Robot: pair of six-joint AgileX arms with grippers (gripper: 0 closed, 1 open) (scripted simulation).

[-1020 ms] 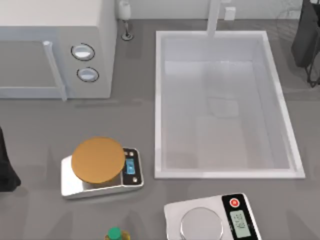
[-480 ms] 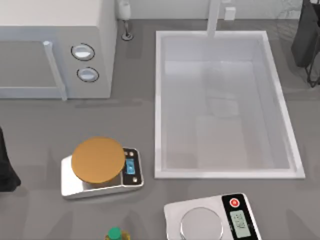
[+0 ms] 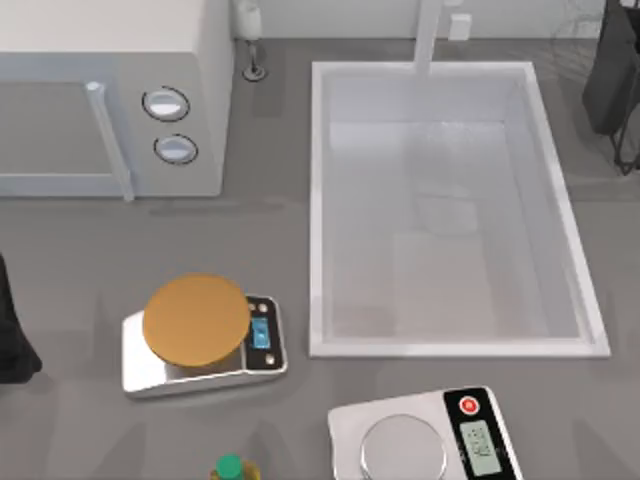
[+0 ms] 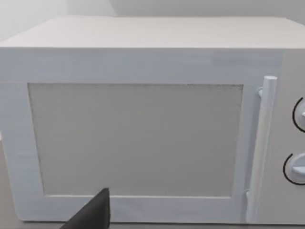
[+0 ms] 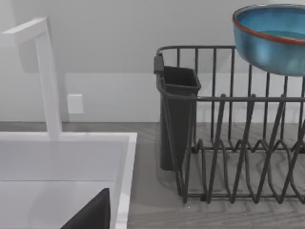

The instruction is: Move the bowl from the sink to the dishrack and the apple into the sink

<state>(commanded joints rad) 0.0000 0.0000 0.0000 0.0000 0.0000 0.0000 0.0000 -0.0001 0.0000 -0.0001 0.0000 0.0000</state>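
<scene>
Bowl (image 5: 271, 38): in the right wrist view it sits high at the dishrack (image 5: 228, 143), its blue body against the top rail. I cannot tell whether it rests on the wires or is only just over them.
Sink (image 3: 315, 200): the white basin is bare in the top view, with the faucet (image 3: 428, 35) at its far rim.
Step in hand: the bowl half of the task looks done or nearly so. By my judgement, the apple half comes next.
Right arm (image 3: 612, 75): out of the top view. Its hand (image 5: 93, 212) faces the rack and the sink rim, and I cannot tell whether it is apart or together.
Left arm (image 3: 12, 330): parked at the left edge of the counter (image 3: 200, 230). Its hand (image 4: 93, 212) faces the microwave (image 4: 138, 138), and I cannot tell its state either.
Check first: make sure the bowl is settled between the rack's wires before backing off, so it does not tip out.
Apple grasp: it is round and glossy, so it will likely roll. Close across its widest part from above, squarely and without nudging it.
Carry: pass over the raised rim, well apart from the faucet.
Release: lower it near the basin floor and open there. A drop from the rim would set it bouncing.
Nearby: 2 scales, 1 with an orange disc (image 3: 195, 320) and 1 with a silver plate (image 3: 403, 450), stand near the sink's front, so keep any sweep high over them.
</scene>
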